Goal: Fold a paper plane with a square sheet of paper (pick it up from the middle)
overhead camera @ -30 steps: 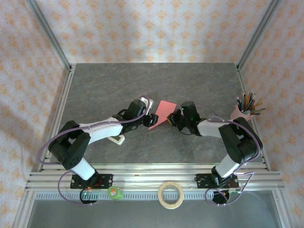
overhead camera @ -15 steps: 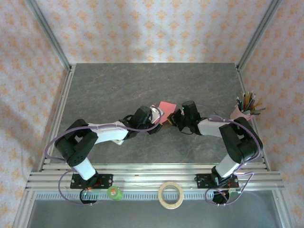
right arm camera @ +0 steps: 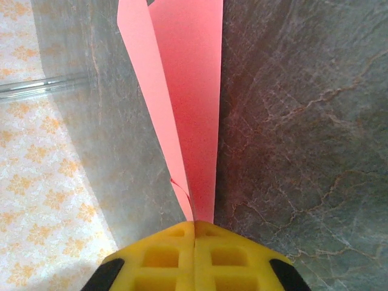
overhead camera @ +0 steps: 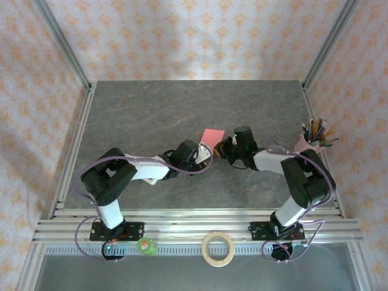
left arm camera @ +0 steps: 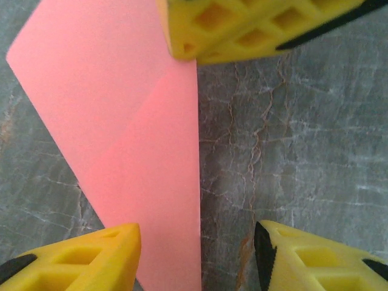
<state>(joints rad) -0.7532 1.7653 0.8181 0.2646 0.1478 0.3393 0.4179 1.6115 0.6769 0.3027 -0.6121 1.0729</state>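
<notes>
Paper [left arm camera: 91, 91]: thin, pink, sharply creased, pointed.

The table [overhead camera: 151, 109] is a grey, marbled slab with metal rails along its near edge. The pink sheet of paper [left arm camera: 121, 121], folded with a diagonal crease, is held up in the closed right gripper, between it and the left gripper [left arm camera: 197, 248], one straight edge running in between the left gripper's fingers [left arm camera: 85, 254]. Behind the left gripper, under its arm, sits what seems to be a small white gadget [overhead camera: 151, 177], mostly hidden. Well off to the right gripper's right, at the table's edge, stands a holder of pencils [overhead camera: 312, 136].
</notes>
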